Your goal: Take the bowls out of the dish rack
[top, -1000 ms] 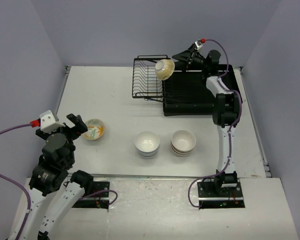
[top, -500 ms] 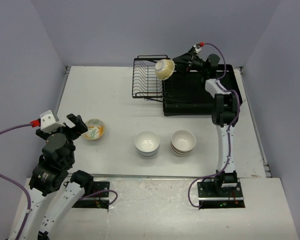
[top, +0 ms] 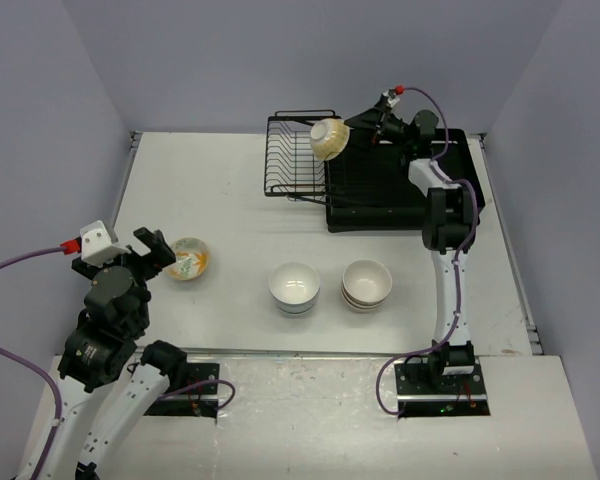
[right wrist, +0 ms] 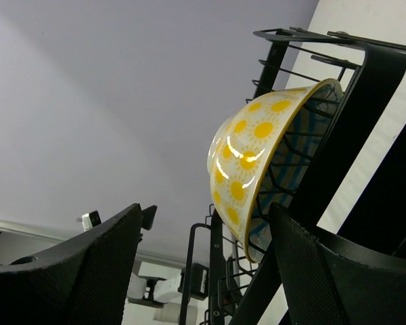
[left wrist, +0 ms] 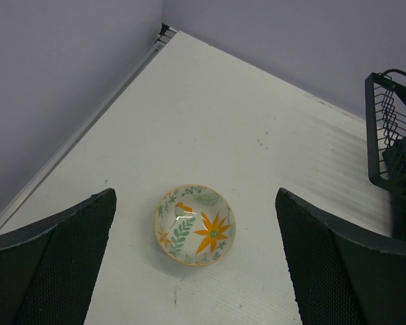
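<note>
A cream-yellow bowl with yellow sun dots stands on its edge at the right end of the black wire dish rack. It fills the middle of the right wrist view. My right gripper is open, with a finger on each side of the bowl's lower rim; I cannot tell if they touch it. An orange-flower bowl sits upright on the table at the left. My left gripper is open and empty just near of it. In the left wrist view the bowl lies between the fingers.
A flat black drainer tray joins the rack on its right. A white bowl and a short stack of tan-banded bowls stand on the table in front. The rack's corner shows at the right of the left wrist view.
My right gripper has edged left toward the yellow bowl and has sunk a little. The bowl and the left arm have not moved.
</note>
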